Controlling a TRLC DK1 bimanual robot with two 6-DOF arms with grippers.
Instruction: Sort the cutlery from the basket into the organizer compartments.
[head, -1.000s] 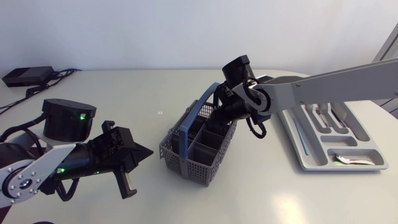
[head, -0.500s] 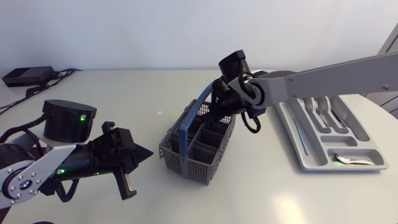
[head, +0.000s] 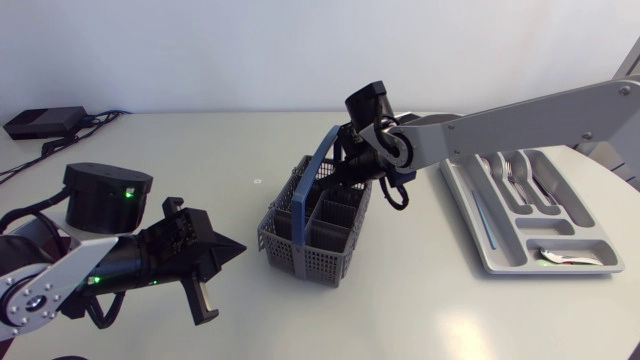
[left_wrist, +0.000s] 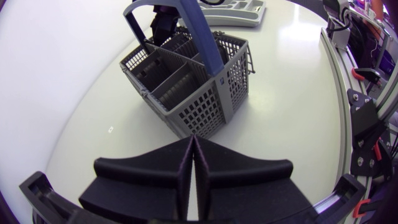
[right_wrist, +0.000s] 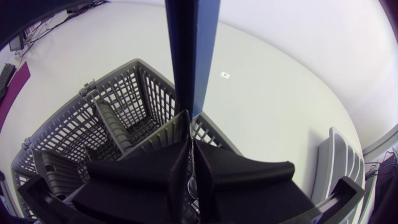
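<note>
Cutlery (head: 515, 172) is seen from the head view lying in the top slots of the organizer (head: 495, 255), and one more piece (head: 560, 257) is lying in its lowest slot. So part of the sorting is judged to be done. The basket (head: 300, 255) is set on the bench (head: 420, 310) near the middle, well apart from the organizer. The right pincer (head: 348, 180) is down inside the far side of the basket, by the blue handle (head: 318, 165). The left pincer (head: 238, 247) is held off to the side, near the basket but not touching it.

From the left wrist, the left pincer's fingers are seen pressed together with nothing between them. The basket slots that can be looked into appear bare.

From the right wrist, the right pincer's fingers are seen closed tight, down among the basket's walls. Whether a thin piece is pinched there cannot be told. How much is left in the basket cannot be told either.
</note>
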